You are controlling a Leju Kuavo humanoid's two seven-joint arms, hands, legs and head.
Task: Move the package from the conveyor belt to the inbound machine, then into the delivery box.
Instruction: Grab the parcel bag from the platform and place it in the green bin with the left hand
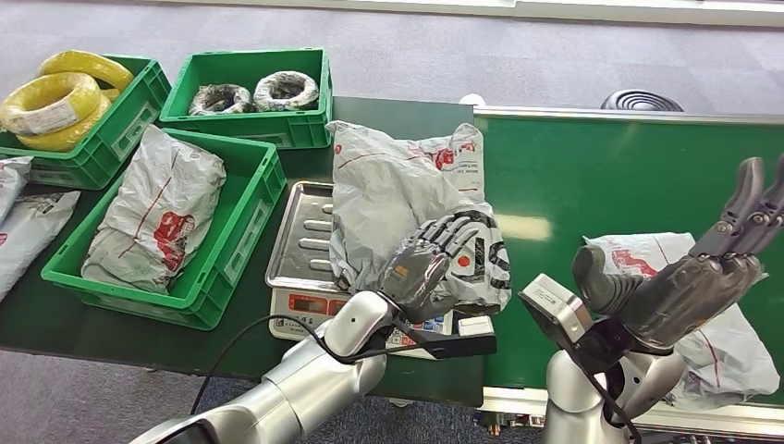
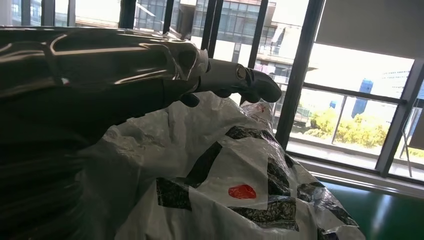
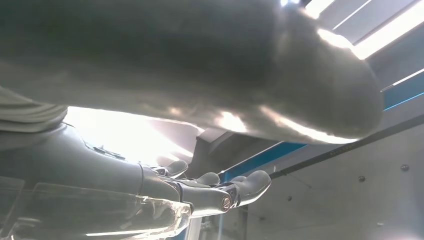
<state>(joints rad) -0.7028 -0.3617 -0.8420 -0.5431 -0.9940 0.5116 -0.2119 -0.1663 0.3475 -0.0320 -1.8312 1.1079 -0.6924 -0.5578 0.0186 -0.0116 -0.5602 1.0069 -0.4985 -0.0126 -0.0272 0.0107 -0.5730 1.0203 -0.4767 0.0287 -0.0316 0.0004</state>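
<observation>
The left hand is open over the package on the scale; right hand is hovering released. The bag is looking soft, slippery, light; bunching its middle is likely safest.

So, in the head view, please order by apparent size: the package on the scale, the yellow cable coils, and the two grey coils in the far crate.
1. Package on the scale, under the left robot hand.
2. Yellow cable coils.
3. Grey coils.

The coils lie farther from the camera, so the gap may be exaggerated.
</observation>
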